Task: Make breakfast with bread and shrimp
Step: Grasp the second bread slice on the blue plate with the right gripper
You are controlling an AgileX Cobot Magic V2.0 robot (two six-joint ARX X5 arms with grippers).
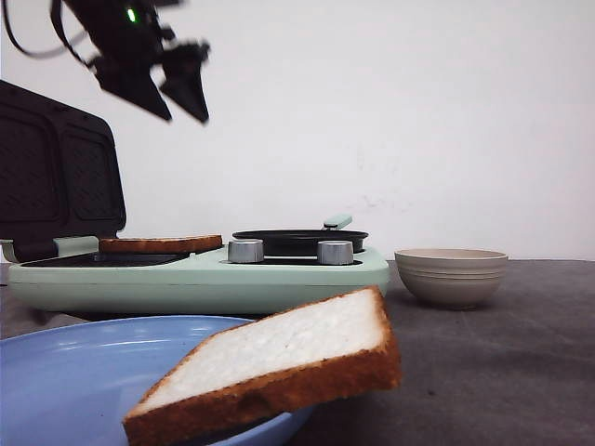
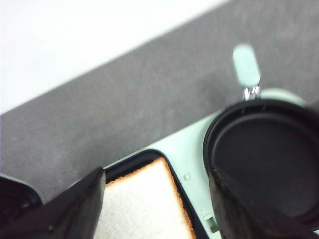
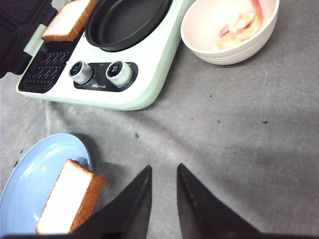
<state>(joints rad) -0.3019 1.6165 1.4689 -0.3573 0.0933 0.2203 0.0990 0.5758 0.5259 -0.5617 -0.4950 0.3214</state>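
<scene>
Left tool [image 1: 172, 93] raised, open, above bread [image 1: 160, 244]; right tool [image 3: 163, 199] low, slightly parted.

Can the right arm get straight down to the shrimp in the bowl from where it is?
Probably yes. The shrimp lies uncovered in the open-topped bowl, which stands apart from the cooker. Only bare cloth lies between it and the right gripper, whose jaws stand slightly open and hold nothing.

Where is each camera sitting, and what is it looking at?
Front view: low at table height, looking forward past the bread on the blue plate; the left gripper hangs above.
Left wrist view: above the cooker, open fingers showing.
Right wrist view: high, looking down; fingers showing.
Shared: the cooker's black pan.
</scene>
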